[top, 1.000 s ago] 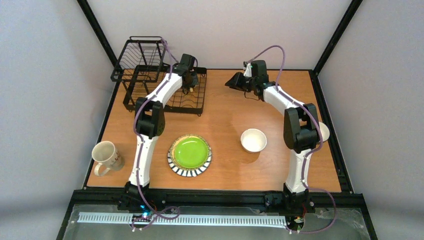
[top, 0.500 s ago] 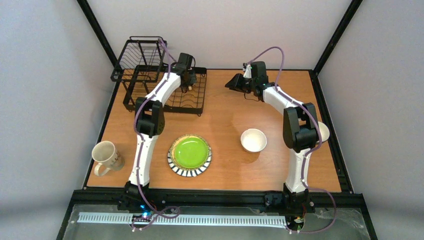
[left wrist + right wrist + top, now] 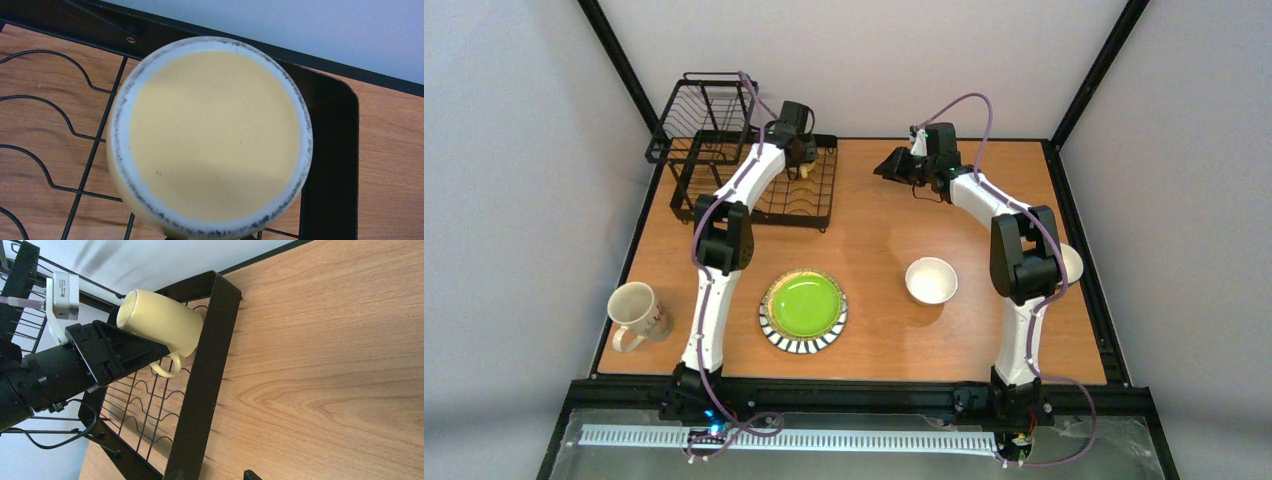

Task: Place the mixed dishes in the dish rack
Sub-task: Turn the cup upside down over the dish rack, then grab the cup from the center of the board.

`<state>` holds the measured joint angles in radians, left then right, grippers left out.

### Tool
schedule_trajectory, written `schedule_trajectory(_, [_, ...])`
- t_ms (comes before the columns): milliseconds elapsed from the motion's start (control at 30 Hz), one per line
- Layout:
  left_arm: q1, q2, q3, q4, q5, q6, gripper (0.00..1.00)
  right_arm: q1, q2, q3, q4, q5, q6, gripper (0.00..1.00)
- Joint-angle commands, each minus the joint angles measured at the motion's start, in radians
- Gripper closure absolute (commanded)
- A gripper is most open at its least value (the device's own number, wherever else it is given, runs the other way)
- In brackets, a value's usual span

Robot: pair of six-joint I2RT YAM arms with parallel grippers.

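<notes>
Upper left of the overhead frame: 1 cream mug sits at the dish rack corner, left gripper alongside, its grip impossible to tell; right gripper hangs open, empty. A snagged handle on withdrawal could tip it over the rim.

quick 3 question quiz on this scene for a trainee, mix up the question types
1. True or false: the lime-green plate lies on the table, outside the dish rack.
2. Which arm reaches the pale yellow mug in the rack: A left, B right?
3. What does the right tool hold?
Key: 1 true; 2 A; 3 nothing, it is open.
</notes>
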<state>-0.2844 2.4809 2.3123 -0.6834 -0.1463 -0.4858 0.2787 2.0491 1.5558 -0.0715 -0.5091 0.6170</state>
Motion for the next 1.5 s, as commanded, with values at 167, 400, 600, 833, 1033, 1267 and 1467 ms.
schedule_trajectory(167, [0.007, -0.01, 0.029, -0.041, 0.006, -0.013, 0.27, -0.012, 0.011, -0.022, 0.0, -0.005, -0.004, 0.31])
schedule_trajectory(400, [-0.005, -0.066, -0.025, -0.062, 0.004, -0.017, 0.17, -0.013, -0.02, -0.041, -0.003, -0.008, 0.0, 0.31])
schedule_trajectory(600, [-0.024, -0.114, -0.046, -0.081, -0.01, -0.015, 0.12, -0.013, -0.056, -0.065, -0.013, 0.005, -0.005, 0.31])
schedule_trajectory(833, [-0.037, -0.214, -0.147, -0.064, -0.022, -0.024, 0.11, -0.013, -0.106, -0.104, -0.023, 0.012, -0.014, 0.3])
schedule_trajectory(1033, [-0.055, -0.339, -0.272, -0.035, -0.029, -0.045, 0.11, -0.012, -0.169, -0.153, -0.038, 0.025, -0.019, 0.3])
schedule_trajectory(1267, [-0.072, -0.578, -0.519, 0.03, -0.03, -0.079, 0.1, -0.005, -0.266, -0.214, -0.065, 0.042, -0.026, 0.27])
schedule_trajectory(1467, [-0.087, -0.837, -0.767, 0.054, -0.058, -0.113, 0.11, 0.026, -0.356, -0.249, -0.107, 0.067, -0.05, 0.25])
